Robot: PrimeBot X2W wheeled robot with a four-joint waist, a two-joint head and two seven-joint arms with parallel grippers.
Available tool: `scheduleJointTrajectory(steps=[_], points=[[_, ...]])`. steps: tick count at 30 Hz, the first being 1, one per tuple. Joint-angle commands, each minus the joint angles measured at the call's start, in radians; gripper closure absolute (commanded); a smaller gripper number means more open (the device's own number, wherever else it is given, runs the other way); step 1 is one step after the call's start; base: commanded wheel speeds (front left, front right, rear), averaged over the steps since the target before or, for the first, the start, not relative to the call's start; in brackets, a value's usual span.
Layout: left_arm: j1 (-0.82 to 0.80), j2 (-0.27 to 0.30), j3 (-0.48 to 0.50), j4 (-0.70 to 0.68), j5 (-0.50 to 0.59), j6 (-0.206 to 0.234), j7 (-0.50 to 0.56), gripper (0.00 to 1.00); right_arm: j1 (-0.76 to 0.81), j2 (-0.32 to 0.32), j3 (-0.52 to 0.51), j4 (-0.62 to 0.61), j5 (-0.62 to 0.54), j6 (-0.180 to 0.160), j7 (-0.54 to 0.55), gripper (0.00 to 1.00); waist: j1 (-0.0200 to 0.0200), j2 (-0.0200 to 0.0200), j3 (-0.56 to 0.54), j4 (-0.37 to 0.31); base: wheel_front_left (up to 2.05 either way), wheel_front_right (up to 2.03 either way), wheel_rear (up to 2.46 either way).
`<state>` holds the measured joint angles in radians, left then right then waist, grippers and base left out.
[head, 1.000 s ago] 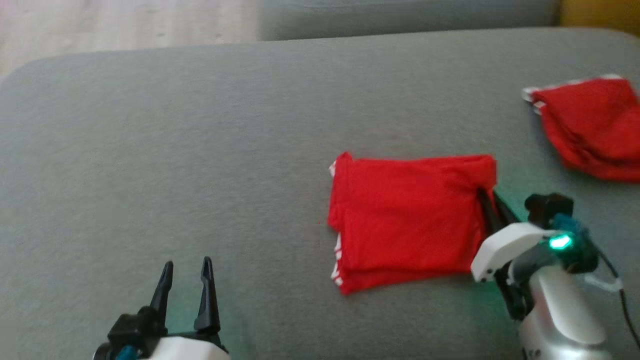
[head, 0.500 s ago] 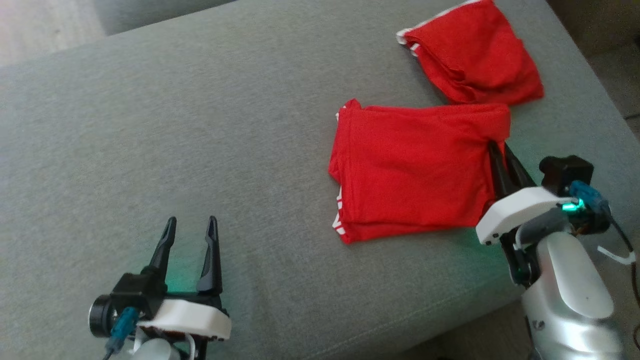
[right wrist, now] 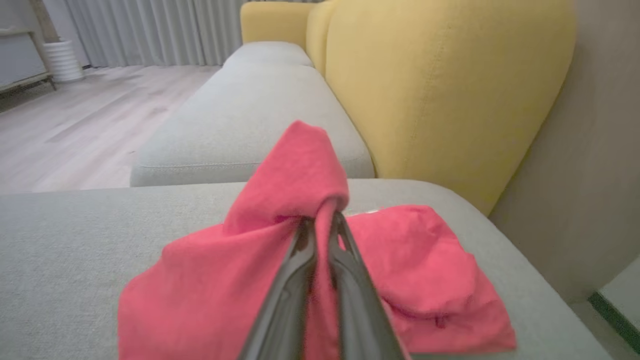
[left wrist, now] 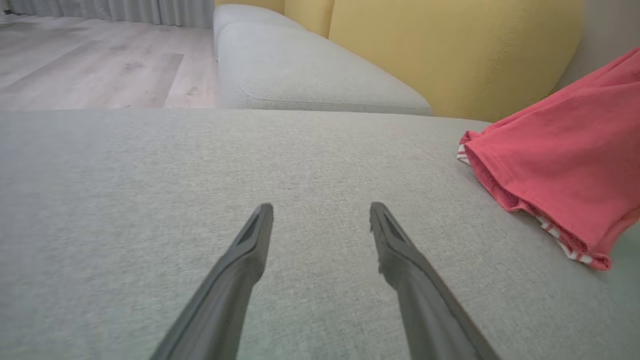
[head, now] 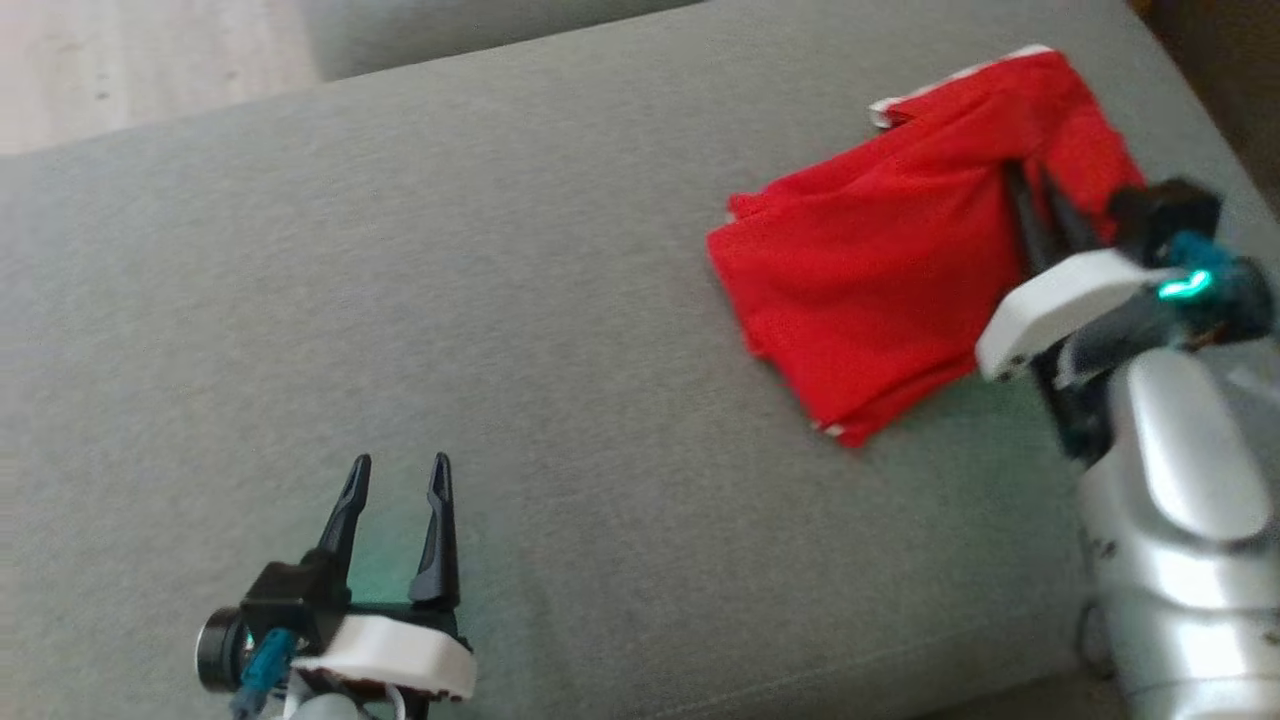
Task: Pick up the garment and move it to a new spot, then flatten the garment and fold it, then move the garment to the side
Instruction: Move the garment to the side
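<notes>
Head view: folded red white-trimmed garment (head: 870,270) bunches in right hand (head: 1032,180)

The big grey cushion (head: 450,300) is soft and flat. A folded red garment (head: 860,290) lies on it near the far right corner, with one end up off the cushion. Another red cloth (right wrist: 430,270) lies just beside it.
</notes>
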<state>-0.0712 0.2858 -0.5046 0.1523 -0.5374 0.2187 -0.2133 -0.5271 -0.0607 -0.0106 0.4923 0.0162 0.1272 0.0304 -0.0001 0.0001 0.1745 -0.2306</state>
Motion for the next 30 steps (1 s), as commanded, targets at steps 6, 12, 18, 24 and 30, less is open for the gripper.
scheduleJointTrajectory(steps=[6,12,18,24,30], points=[[-0.016,-0.001,0.032,-0.026,-0.003,-0.004,-0.021,0.00,-0.134,-0.125,-0.034,0.030,-0.043,0.003,0.064,1.00,0.0001,-0.0001,0.021,0.124,0.00,0.00,0.00],[-0.025,-0.008,0.029,-0.033,0.002,-0.004,-0.027,0.00,-0.176,-0.252,-0.078,0.044,-0.061,0.003,0.118,1.00,0.0001,-0.0001,0.055,0.180,0.00,0.00,0.00],[-0.052,-0.013,0.021,-0.032,0.012,-0.012,-0.031,0.00,-0.210,-0.403,-0.168,0.066,-0.083,0.003,0.194,1.00,0.0001,-0.0001,0.109,0.232,0.00,0.00,0.00],[-0.080,-0.008,0.013,-0.034,0.023,-0.012,-0.023,0.00,-0.252,-0.444,-0.255,0.129,-0.176,0.003,0.182,1.00,0.0001,-0.0001,0.156,0.254,0.00,0.00,0.00],[-0.099,0.002,0.015,-0.042,0.027,-0.009,-0.017,0.00,-0.285,-0.395,-0.325,0.166,-0.341,0.003,0.106,0.00,0.0001,-0.0001,0.176,0.254,0.00,0.00,0.00]])
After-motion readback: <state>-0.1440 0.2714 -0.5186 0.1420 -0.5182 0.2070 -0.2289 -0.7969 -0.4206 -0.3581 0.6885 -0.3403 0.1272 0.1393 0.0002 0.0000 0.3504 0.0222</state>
